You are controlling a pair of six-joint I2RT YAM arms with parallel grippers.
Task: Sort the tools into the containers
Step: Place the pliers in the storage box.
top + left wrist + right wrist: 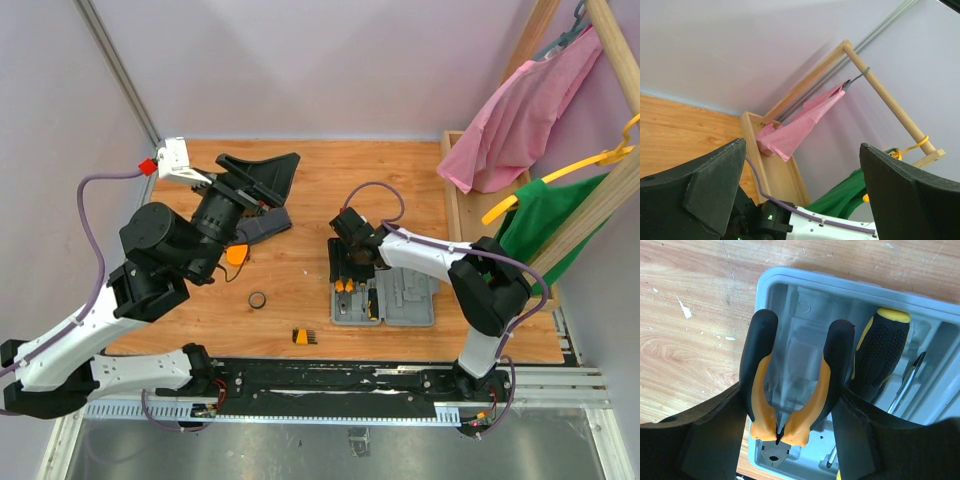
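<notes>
Right gripper [785, 440] part-closed, clamping orange-and-black-handled pliers [759, 380] near the hinge, head toward the wrist, handles and long axis pointing away over a moulded recess of the flat light-grey plastic case [790, 305], just beside a black-and-yellow screwdriver [880, 347]; best lower level, line up with the recess, then release; left gripper [802, 145] wide, empty, aloft.

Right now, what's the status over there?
Left end effector open, raised, empty. Right end effector shut on pliers at the grey case, screwdriver alongside. Ring, bit holder unsorted. Nothing blocking.
</notes>
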